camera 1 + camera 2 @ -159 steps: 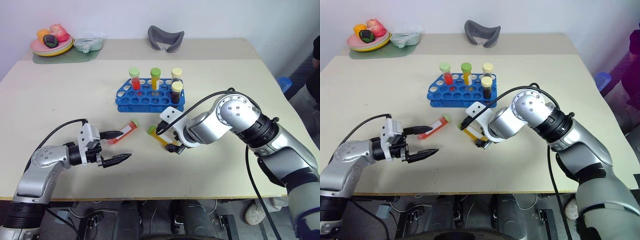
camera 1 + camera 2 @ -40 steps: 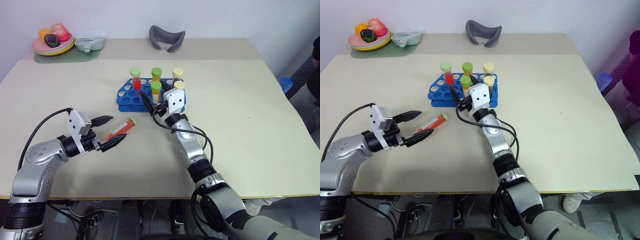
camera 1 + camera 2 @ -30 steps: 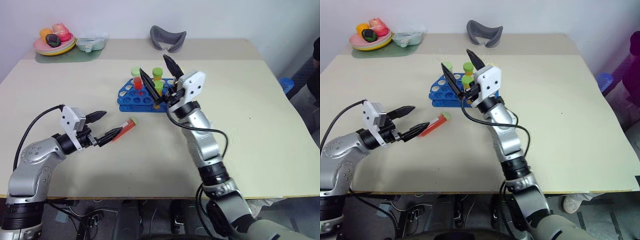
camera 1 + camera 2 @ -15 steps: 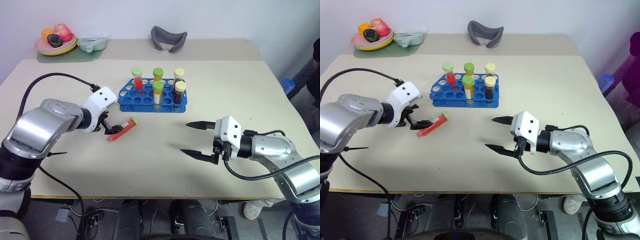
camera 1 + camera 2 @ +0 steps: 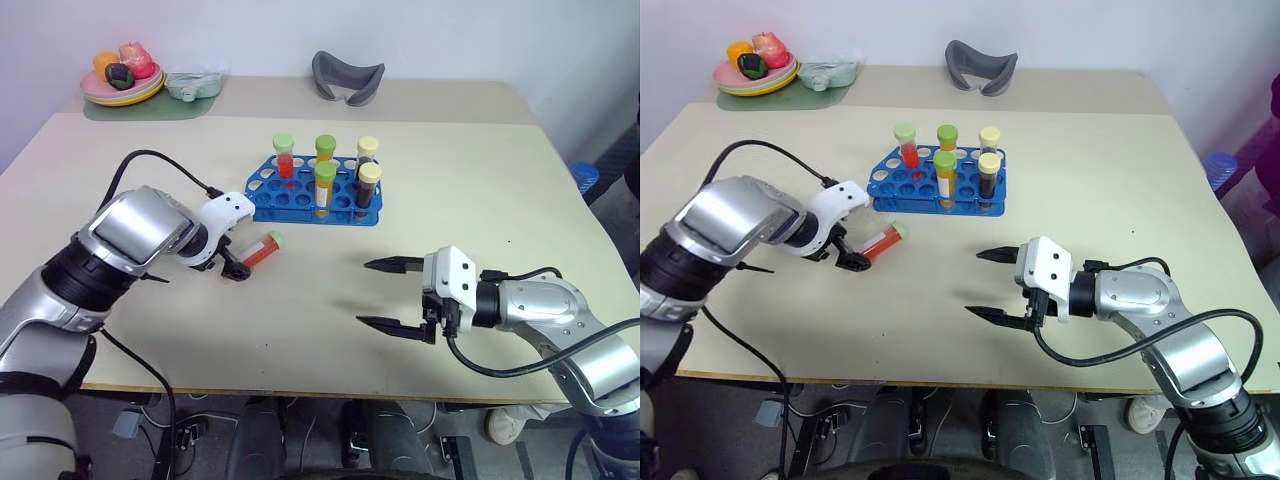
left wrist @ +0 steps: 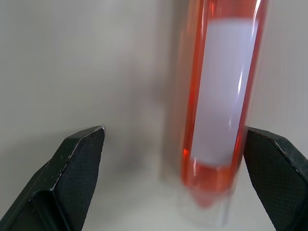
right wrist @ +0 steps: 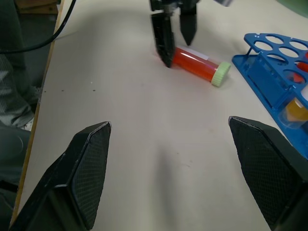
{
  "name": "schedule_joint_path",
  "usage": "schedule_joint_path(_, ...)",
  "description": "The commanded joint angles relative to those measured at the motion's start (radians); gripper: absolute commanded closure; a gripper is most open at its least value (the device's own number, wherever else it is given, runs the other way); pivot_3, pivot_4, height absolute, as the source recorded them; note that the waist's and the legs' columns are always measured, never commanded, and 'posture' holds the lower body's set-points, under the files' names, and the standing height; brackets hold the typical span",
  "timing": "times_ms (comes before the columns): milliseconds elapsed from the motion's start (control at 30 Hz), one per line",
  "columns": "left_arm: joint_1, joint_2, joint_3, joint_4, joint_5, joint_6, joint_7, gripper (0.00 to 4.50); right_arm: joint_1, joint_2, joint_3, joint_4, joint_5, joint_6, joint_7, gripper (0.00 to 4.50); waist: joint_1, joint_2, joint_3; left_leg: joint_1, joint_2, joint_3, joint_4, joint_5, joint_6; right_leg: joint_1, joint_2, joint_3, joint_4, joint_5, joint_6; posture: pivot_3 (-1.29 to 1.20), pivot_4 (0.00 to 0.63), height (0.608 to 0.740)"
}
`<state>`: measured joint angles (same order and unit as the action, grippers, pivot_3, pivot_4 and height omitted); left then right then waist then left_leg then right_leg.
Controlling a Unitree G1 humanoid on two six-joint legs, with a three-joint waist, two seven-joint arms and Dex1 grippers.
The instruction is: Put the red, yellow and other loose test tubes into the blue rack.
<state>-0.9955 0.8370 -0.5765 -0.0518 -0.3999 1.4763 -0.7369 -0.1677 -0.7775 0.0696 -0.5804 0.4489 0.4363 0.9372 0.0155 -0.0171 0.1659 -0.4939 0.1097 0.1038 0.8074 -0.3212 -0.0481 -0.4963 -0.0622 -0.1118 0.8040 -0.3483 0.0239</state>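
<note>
Red tube (image 5: 260, 249) lay on its side on the table (image 5: 480, 190), just in front of the blue rack (image 5: 300, 205), light green cap toward the rack. Left gripper (image 5: 848, 254) stood over its capless end, jaws fully apart, one finger on either side, holding nothing yet. In the left wrist view the tube sat off-centre, close to one finger (image 6: 279, 168). Judgement: centre the gripper across the tube before closing, grip mid-body and clear of the cap, then lift and turn it upright for an empty hole. White label on the tube bore no readable writing. Right gripper (image 5: 393, 295) hung well apart to the right above bare table, jaws wide and empty. Five capped tubes stood in the rack.
</note>
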Motion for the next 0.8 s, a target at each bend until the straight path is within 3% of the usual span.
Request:
schedule_joint_path(33,-0.056,-0.012,-0.026,0.013,0.020,0.002,-0.015,0.00,-0.006,-0.007,-0.005,-0.032,-0.005,-0.012,0.002,0.52,-0.002,0.000,0.000,0.000,0.000,0.000,0.000,0.000,0.000,0.000,0.000,0.000,0.000,0.000,0.000,0.00,0.150,0.666)
schedule_joint_path(300,-0.102,-0.012,-0.126,0.055,0.035,-0.009,-0.057,0.00,-0.007,0.000,-0.003,-0.031,-0.017,-0.016,0.000,0.52,-0.003,0.000,0.000,0.000,0.000,0.000,0.000,0.000,-0.001,0.000,0.000,0.000,0.000,0.000,0.000,0.00,0.150,0.666)
schedule_joint_path(633,-0.093,0.001,-0.151,0.055,0.064,-0.018,-0.082,0.00,-0.004,0.010,0.005,-0.030,-0.032,-0.025,0.000,0.52,-0.004,0.000,0.000,0.001,0.000,0.000,0.000,0.001,-0.001,0.000,0.000,0.001,0.001,0.000,0.000,0.00,0.150,0.666)
schedule_joint_path(733,-0.092,0.009,-0.157,0.044,0.067,-0.017,-0.093,0.82,-0.005,0.010,0.004,-0.029,-0.036,-0.027,0.002,0.48,-0.004,0.000,0.000,0.001,0.000,0.000,0.000,0.001,-0.001,0.000,0.000,0.001,0.001,0.000,0.000,0.00,0.150,0.666)
schedule_joint_path(800,-0.092,0.019,-0.164,0.036,0.074,-0.021,-0.101,1.83,-0.005,0.011,0.005,-0.027,-0.040,-0.030,0.003,0.48,-0.004,0.000,0.000,0.002,0.000,0.000,0.000,0.001,-0.001,0.000,0.000,0.001,0.001,0.000,0.000,0.00,0.150,0.666)
